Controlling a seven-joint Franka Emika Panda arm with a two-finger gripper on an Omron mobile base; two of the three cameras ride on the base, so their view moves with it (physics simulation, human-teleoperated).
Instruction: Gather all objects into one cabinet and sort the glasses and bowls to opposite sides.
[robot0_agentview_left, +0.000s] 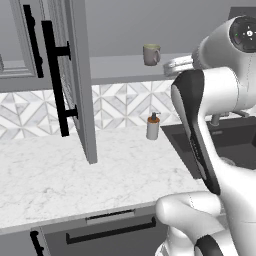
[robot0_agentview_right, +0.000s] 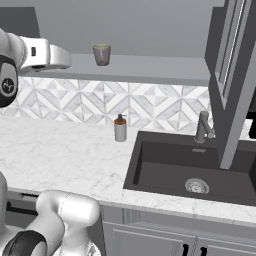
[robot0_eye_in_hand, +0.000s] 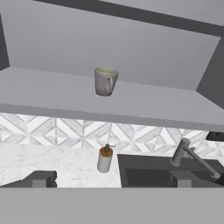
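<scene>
Standing alone on the grey shelf (robot0_eye_in_hand: 52, 87) of the open cabinet (robot0_agentview_left: 80, 75), 1 grey-beige mug (robot0_eye_in_hand: 105, 81) sits upright well back from the shelf's front edge, its pale-green inside just showing at the rim. In the hand view its handle points to the right; in the left base view the same mug (robot0_agentview_left: 151, 54) appears near the arm's raised wrist, and in the right base view it (robot0_agentview_right: 102, 54) stands toward the shelf's left end.

The fingers (robot0_eye_in_hand: 109, 180) rise at the bottom of the hand view, 1 dark tip (robot0_eye_in_hand: 41, 178) on each side, spread wide apart with nothing between them, and well short of the mug.

Below the shelf, a white soap dispenser (robot0_agentview_right: 120, 129) stands on the marble table (robot0_agentview_right: 60, 155) near the back wall, just beside the left edge of the dark sink (robot0_agentview_right: 190, 170). A grey faucet (robot0_agentview_right: 204, 127) stands at the sink's rear edge. A cabinet door (robot0_agentview_left: 75, 85) with a long black bar handle (robot0_agentview_left: 55, 80) hangs open over the table.
</scene>
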